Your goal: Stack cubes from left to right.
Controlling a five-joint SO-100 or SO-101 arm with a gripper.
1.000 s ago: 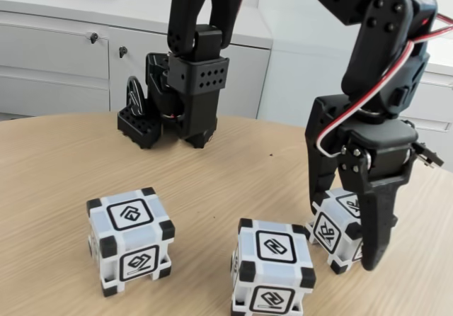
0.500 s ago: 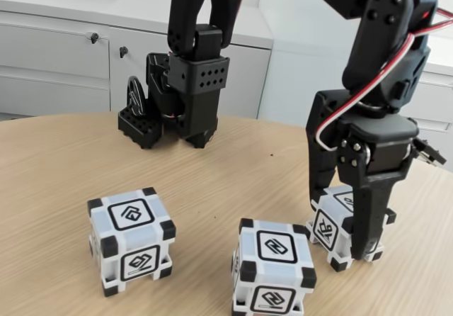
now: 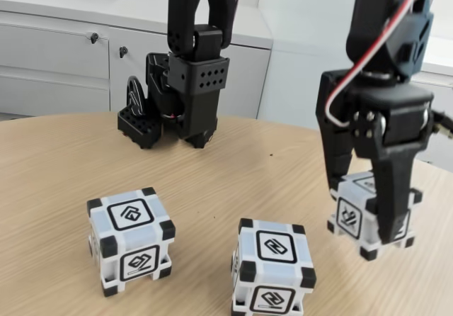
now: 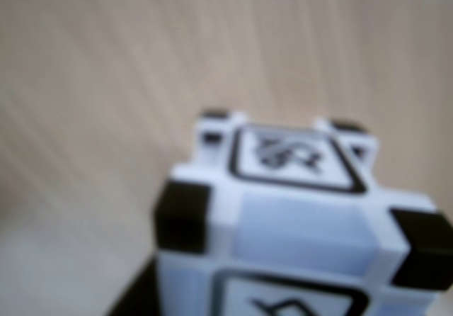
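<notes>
1. Lifting is the change: a second ago the right-hand cube (image 3: pixel 369 215) sat on the wooden table (image 3: pixel 64 160) in the fixed view with the gripper (image 3: pixel 364 213) lowered around it; now it hangs clear of the surface, slightly tilted, with a gap under its lower corners.
2. Gripper state: the jaws are clamped on that cube, one finger across its front face, the other behind its far side. The wrist view shows the same cube (image 4: pixel 297 217) close up and blurred, with the table grain beyond it.
3. Half a second ago the cube seemed still to be on the table, so it has only just come up.
4. The middle cube (image 3: pixel 272 268) and the left cube (image 3: pixel 131 239) stand where they were, upright and well apart.
5. A second black arm (image 3: pixel 187 82) at the back of the table has not shifted.
6. For the task, this looks like the start of the first stacking step: pick done, carry and placement still ahead. Which cube will serve as the base cannot be told yet.
7. The slight tilt may need squaring before it is set down on another cube.
</notes>
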